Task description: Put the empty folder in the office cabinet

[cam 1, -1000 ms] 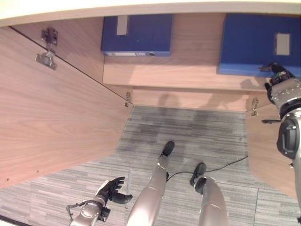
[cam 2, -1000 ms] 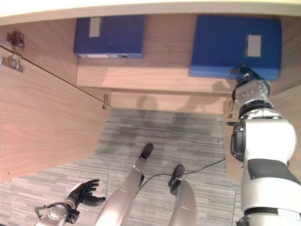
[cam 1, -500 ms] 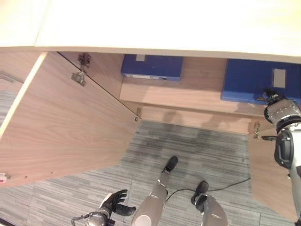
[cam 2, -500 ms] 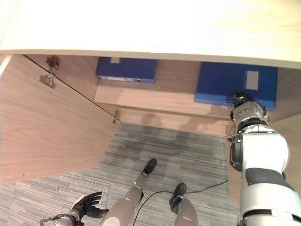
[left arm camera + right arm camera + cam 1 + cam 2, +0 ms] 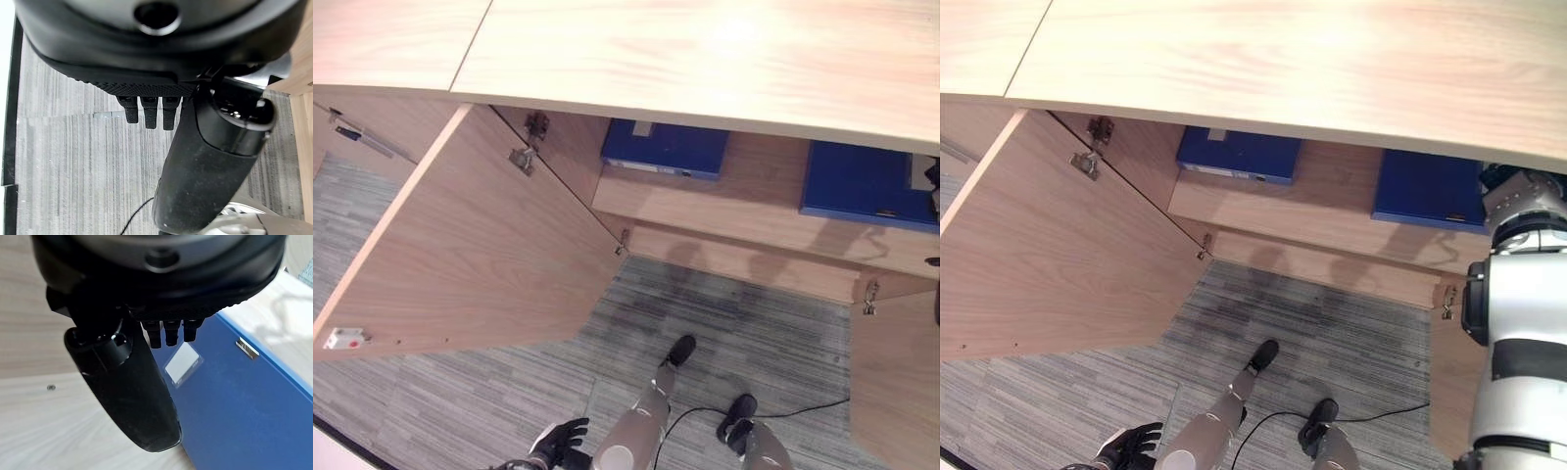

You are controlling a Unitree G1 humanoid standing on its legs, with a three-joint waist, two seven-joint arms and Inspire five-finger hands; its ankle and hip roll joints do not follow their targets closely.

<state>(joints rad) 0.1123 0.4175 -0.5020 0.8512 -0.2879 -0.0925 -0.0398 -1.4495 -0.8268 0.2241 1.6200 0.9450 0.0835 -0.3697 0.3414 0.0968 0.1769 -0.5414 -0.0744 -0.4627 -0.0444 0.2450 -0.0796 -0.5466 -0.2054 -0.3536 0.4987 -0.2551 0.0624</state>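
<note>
Two blue folders lie flat on the cabinet's wooden shelf (image 5: 1332,211): one at the left (image 5: 1239,155), one at the right (image 5: 1425,191). My right hand (image 5: 1500,178) is up at the right folder's right edge. In the right wrist view its fingers (image 5: 168,333) and thumb (image 5: 132,391) are straight, and they hover over the blue cover (image 5: 234,401) and its white label without gripping it. My left hand (image 5: 558,447) hangs low over the carpet, with straight fingers (image 5: 149,110) and nothing in it.
The cabinet's left door (image 5: 1058,255) stands wide open and juts out over the floor. The right door (image 5: 891,382) is open too, close beside my right arm. The light wooden cabinet top (image 5: 1283,59) overhangs the shelf. Grey carpet (image 5: 1332,333) lies below.
The camera has tilted, so the cabinet top now shows and the shelf sits lower. My right hand has come off the right folder's front edge and is now at its right side.
</note>
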